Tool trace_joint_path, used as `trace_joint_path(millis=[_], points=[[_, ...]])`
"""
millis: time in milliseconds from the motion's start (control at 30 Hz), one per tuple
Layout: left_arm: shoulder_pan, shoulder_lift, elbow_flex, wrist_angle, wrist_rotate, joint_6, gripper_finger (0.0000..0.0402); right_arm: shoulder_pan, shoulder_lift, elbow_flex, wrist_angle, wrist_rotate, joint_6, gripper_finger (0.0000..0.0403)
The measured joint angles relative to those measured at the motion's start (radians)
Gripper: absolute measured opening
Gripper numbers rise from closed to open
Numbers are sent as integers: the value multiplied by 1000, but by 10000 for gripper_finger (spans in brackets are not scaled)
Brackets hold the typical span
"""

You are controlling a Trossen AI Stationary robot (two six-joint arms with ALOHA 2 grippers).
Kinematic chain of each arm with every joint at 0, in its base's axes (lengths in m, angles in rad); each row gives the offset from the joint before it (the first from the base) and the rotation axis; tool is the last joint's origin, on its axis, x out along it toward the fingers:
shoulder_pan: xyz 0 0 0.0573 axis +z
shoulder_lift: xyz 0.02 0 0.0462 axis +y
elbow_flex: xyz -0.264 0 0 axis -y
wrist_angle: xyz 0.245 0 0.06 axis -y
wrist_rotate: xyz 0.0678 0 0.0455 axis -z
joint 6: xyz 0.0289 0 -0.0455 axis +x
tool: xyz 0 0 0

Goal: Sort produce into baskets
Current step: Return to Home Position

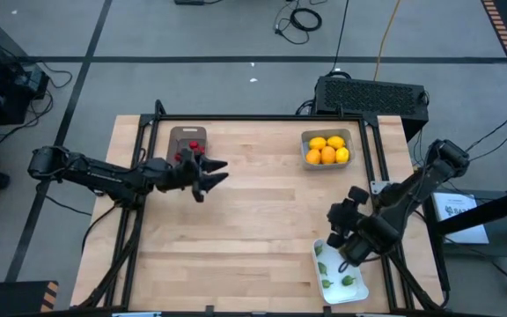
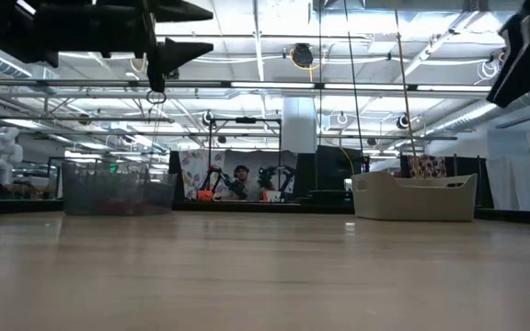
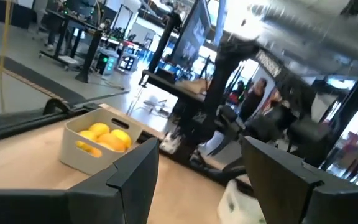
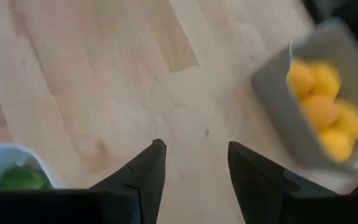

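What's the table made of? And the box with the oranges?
The table looks like pale wood, smooth and matte: plank seams and grain show. The grey basket holding the citrus is probably moulded plastic, judging by smooth walls and rounded corners; I can't be sure.

Pale wood table (image 1: 253, 229) — smooth, matt, white bin (image 1: 359, 292) — smooth plastic

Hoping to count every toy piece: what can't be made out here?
- Red pieces in the brown-grey basket: high view, too small, and the left gripper overlaps the basket.
- Green pieces in the white basket: high view, the right arm covers one end.
- Citrus: blurred in the right wrist view, its grey-blue basket cut by the edge.
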State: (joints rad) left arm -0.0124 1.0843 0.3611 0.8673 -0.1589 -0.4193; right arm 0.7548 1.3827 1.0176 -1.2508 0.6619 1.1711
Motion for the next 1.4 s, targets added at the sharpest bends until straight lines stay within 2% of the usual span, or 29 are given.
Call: trace_joint_path(millis=[133,367,500,633,800,900,1033,1167,1400], points=[[0,0,2,8,-1,-45,237,48,-3,0,-45,27,-55,152],[-1,0,2,8,-56,-72,237,122,-3,-53,-68,33,30,123],[-2,0,2,7,-56,-35,237,136,-17,-111,-40,15,71,97],[-2,0,2,7,-47,30,237,109,-96,-148,31,41,17,59],[-2,0,2,7,-24,98,237,14,-271,-202,197,117,-156,10],[-1,0,2,7,-24,149,237,-65,-382,-274,368,106,-296,3],[21,-1,-16,8,29,204,237,-182,-496,-408,633,-4,-456,1],[77,-1,-30,10,88,220,237,-300,-555,-513,869,-130,-607,1],[218,-6,-30,3,262,172,237,-545,-538,-530,1114,-333,-836,0]])
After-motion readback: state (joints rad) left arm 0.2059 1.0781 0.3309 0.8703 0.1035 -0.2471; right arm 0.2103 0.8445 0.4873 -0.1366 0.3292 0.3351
